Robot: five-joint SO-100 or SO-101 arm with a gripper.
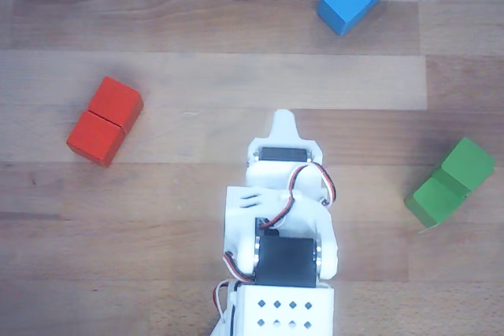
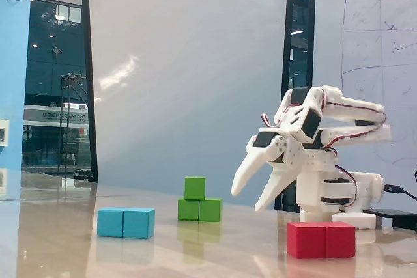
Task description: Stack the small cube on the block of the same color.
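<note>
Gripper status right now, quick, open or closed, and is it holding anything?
Gripper: open, fingers spread, holding nothing. The small cube sits on the green block, apart from it.
</note>
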